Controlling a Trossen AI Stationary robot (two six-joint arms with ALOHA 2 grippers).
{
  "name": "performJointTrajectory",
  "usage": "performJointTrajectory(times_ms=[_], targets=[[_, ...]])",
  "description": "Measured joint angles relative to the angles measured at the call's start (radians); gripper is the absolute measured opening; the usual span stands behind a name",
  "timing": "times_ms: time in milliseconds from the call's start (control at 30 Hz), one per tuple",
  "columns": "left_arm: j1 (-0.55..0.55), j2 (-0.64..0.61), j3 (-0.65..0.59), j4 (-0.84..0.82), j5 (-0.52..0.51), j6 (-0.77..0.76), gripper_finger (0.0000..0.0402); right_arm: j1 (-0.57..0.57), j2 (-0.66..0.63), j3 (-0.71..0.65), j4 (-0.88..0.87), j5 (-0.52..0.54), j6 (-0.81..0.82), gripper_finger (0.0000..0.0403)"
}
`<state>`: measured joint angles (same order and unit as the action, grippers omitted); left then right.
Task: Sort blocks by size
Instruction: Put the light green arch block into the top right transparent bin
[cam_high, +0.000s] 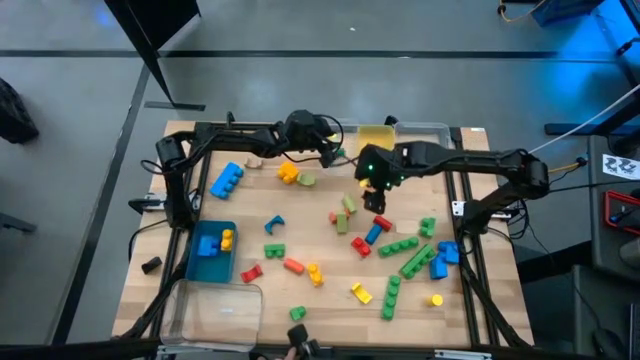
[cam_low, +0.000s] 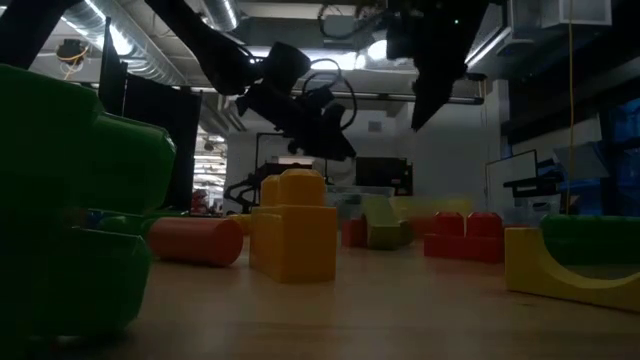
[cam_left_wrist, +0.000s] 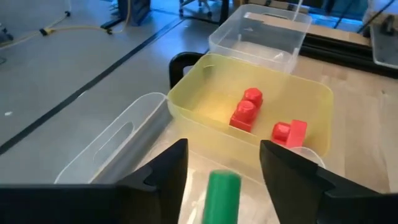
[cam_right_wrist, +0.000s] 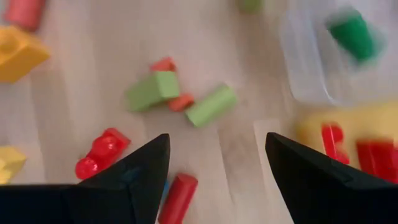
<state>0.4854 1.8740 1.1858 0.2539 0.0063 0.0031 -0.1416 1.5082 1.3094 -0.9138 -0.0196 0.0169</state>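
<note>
My left gripper (cam_left_wrist: 224, 152) (cam_high: 335, 152) stands open at the far middle of the table, over a clear bin (cam_right_wrist: 311, 68) next to the yellow bin (cam_left_wrist: 311, 93). A green block (cam_left_wrist: 222, 196) (cam_right_wrist: 351, 34) shows blurred below and between its fingers, touching neither. Two red blocks (cam_left_wrist: 245, 109) lie in the yellow bin. My right gripper (cam_right_wrist: 217, 186) (cam_high: 377, 202) hangs open above loose blocks at mid table, nothing between its fingers. A red cylinder block (cam_right_wrist: 177, 199) lies on the wood under it.
Another clear bin (cam_high: 428, 130) stands beyond the yellow one at the far edge. A blue bin (cam_high: 212, 250) holding blue and yellow blocks and a clear bin (cam_high: 215, 310) sit near left. Green bars (cam_high: 400, 247) and other blocks are scattered across the table's right and middle.
</note>
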Motion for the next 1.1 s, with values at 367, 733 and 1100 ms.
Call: performJointTrajectory(times_ms=[367, 733, 1100], targets=[[-0.001, -0.060, 0.000, -0.053, -0.001, -0.024, 0.0223, 0.166, 0.000, -0.038, 0.163, 0.012, -0.535, 0.0266], [-0.028, -0.301, 0.000, -0.402, 0.004, 0.031, 0.0213, 0.215, 0.099, -0.129, 0.334, 0.139, -1.034, 0.0266], [-0.071, -0.344, 0.000, -0.532, 0.002, 0.027, 0.0202, 0.226, 0.266, -0.129, 0.392, 0.199, -1.263, 0.0266]])
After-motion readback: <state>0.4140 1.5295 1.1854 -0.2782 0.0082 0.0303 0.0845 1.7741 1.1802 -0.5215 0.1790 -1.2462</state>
